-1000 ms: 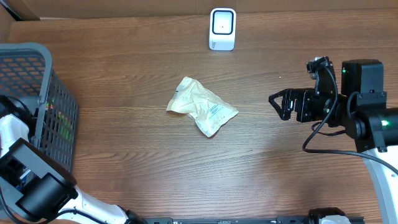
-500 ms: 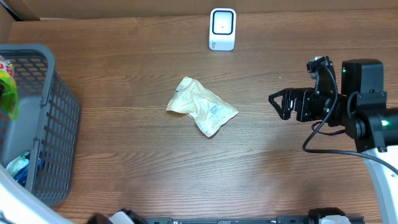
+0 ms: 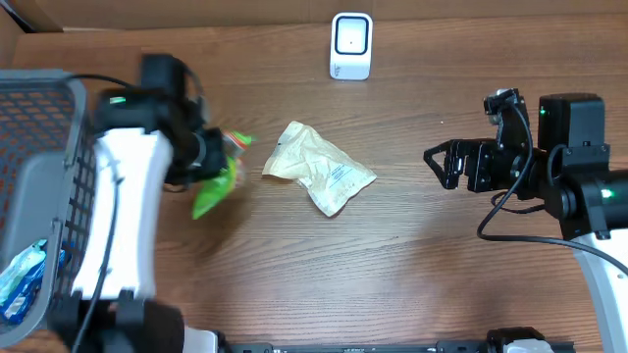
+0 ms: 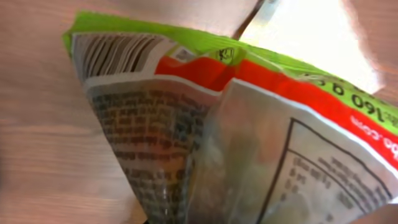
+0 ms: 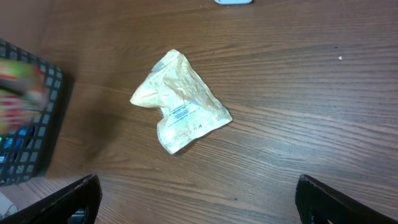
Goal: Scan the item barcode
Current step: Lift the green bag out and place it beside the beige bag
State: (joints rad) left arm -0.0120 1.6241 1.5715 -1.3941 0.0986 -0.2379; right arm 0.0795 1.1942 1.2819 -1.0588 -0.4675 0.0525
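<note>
My left gripper (image 3: 208,159) is shut on a green and red snack bag (image 3: 214,184), held above the table just left of a cream crumpled packet (image 3: 319,167). The left wrist view is filled by that bag (image 4: 249,137); its barcode (image 4: 118,53) shows at the top left, and the bag hides the jaws. A white scanner (image 3: 351,45) stands at the back centre. At the right, my right gripper (image 3: 439,163) hangs open and empty, well apart from the cream packet (image 5: 180,102), with its fingertips (image 5: 78,199) at the lower corners of its wrist view.
A grey mesh basket (image 3: 49,108) stands at the left edge, with a blue packet (image 3: 25,279) inside it. The basket's corner (image 5: 28,134) shows at the left in the right wrist view. A cardboard wall runs along the back.
My left arm has swung out of the basket to the right, carrying the green bag to just left of the cream packet. The right arm has not moved.
</note>
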